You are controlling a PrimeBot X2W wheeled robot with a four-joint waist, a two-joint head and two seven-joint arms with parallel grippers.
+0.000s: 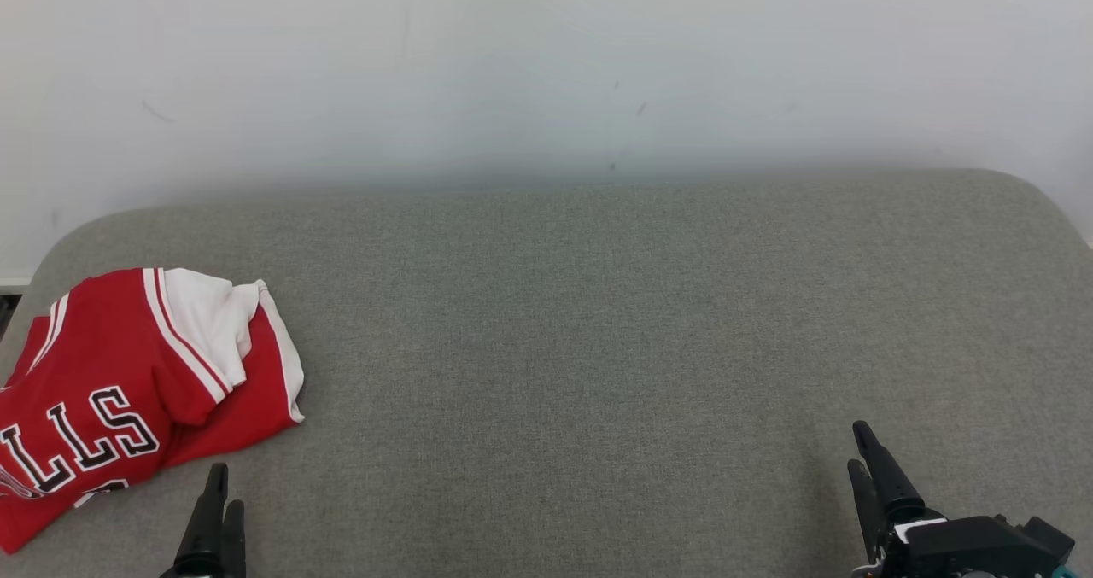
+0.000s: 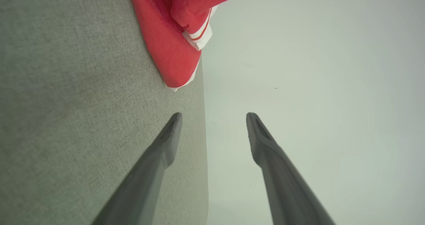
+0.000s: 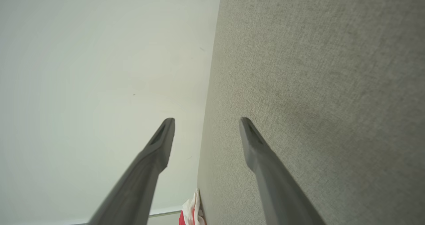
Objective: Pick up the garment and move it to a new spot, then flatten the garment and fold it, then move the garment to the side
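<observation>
the red garment, a jersey with white trim and black lettering, lies bunched at the left end of the grey cushion. the left gripper sits near it, fingers spread and empty. the right gripper, well apart at the right end, is spread and empty too.

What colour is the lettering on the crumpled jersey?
Black and white lettering on the crumpled red fabric jersey; head view shows it best.
</observation>
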